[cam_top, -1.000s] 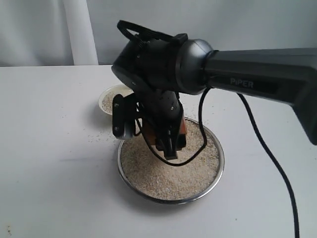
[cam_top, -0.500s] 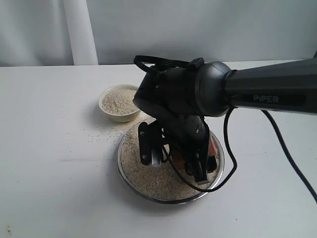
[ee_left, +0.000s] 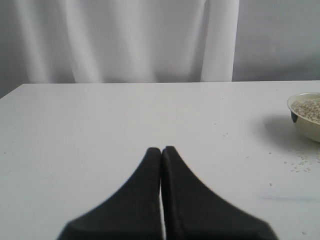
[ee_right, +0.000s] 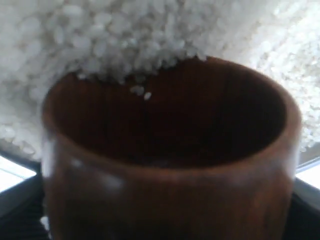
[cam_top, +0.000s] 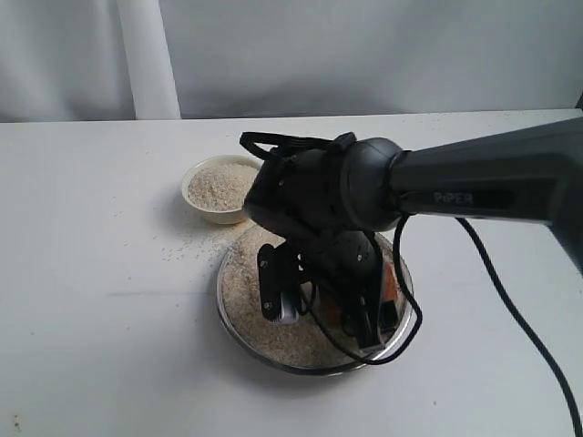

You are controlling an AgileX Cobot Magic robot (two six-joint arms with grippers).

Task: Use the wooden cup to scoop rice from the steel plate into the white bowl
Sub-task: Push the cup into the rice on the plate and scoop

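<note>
Right wrist view: right claw (cam_top: pixel 373 319) grips the dark reddish-brown wooden cup (ee_right: pixel 165 165), its mouth digging into pale uncooked rice (ee_right: pixel 125 35) below the claw in the wide shiny steel plate (cam_top: pixel 221 300). Small cream-white bowl (cam_top: pixel 208 209) beyond the claw already holds rice. Plate looks mostly full, so more scoops are likely. Left claw (ee_left: pixel 161 151) pinched closed, empty.

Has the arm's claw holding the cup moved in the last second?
Yes. The right gripper has moved away from the white bowl, down toward the near right side of the steel plate.

Plate up front, bowl tucked behind it

On the table (cam_top: pixel 91 300), the white bowl (cam_top: pixel 217 217) sits just far-left of the steel plate (cam_top: pixel 221 305), with rice (cam_top: pixel 244 284) in both. The wooden cup (cam_top: pixel 389 279) is on the plate's right side, mouth against the rice.
</note>
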